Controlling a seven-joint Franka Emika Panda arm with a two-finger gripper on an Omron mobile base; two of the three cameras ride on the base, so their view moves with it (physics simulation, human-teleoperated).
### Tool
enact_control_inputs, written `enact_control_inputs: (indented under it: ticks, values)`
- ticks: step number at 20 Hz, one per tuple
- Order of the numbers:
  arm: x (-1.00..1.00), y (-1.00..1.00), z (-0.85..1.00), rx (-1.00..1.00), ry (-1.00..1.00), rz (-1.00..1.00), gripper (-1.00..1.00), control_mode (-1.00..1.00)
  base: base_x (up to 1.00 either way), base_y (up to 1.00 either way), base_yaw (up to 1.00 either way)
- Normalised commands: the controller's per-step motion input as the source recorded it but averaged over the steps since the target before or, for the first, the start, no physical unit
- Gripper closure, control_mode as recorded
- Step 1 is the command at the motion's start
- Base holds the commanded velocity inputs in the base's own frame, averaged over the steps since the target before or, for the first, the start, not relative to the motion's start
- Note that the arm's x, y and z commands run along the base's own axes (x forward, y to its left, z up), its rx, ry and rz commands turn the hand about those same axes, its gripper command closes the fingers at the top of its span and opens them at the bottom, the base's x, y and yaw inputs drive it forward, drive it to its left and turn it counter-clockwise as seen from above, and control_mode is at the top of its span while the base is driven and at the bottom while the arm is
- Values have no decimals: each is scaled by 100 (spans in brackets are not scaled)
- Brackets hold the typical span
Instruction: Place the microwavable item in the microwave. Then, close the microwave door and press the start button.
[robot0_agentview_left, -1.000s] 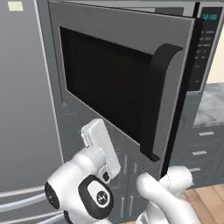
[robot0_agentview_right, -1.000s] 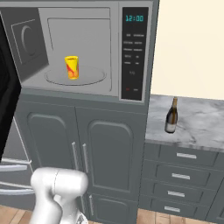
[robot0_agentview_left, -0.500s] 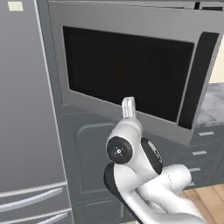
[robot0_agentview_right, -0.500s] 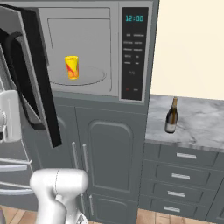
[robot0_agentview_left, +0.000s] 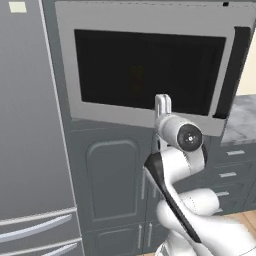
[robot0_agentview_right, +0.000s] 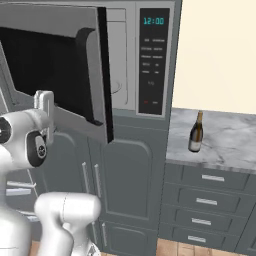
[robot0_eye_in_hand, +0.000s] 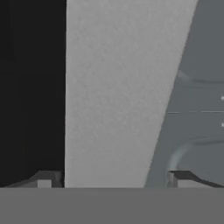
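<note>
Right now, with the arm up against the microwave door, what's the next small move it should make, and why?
Probably keep pushing the microwave door toward the microwave until it shuts. In the right base view its handle edge stands well out from the control panel, so the door is only partly closed. The gripper sits against the door's grey frame with its fingers apart, holding nothing.

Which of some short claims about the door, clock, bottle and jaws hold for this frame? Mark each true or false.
1. The microwave door is fully shut. False: it is ajar, and a strip of the cavity shows beside the control panel.
2. The clock reads 12:00. True.
3. The wine bottle lies on its side. False: it stands upright on the marble counter.
4. The gripper has its jaws apart, right up against the door's lower frame. True.
5. The bottle stands left of the microwave. False: it stands to its right in the right base view.
</note>
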Motion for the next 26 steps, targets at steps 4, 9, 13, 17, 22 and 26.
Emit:
enact_control_inputs:
  ticks: [4, 9, 13, 17, 22, 26]
  values:
    - [90, -16, 26, 12, 8, 17, -100, -100, 0, 0, 0]
    - [73, -4, 24, 5, 12, 14, -100, -100, 0, 0, 0]
    - [42, 0, 21, 0, 13, 13, -100, -100, 0, 0, 0]
    - [45, 0, -8, 0, 7, 12, -100, -100, 0, 0, 0]
    - [16, -1, -23, 0, 4, 12, -100, -100, 0, 0, 0]
    - [-100, -49, -3, 2, -17, 9, -100, -100, 0, 0, 0]
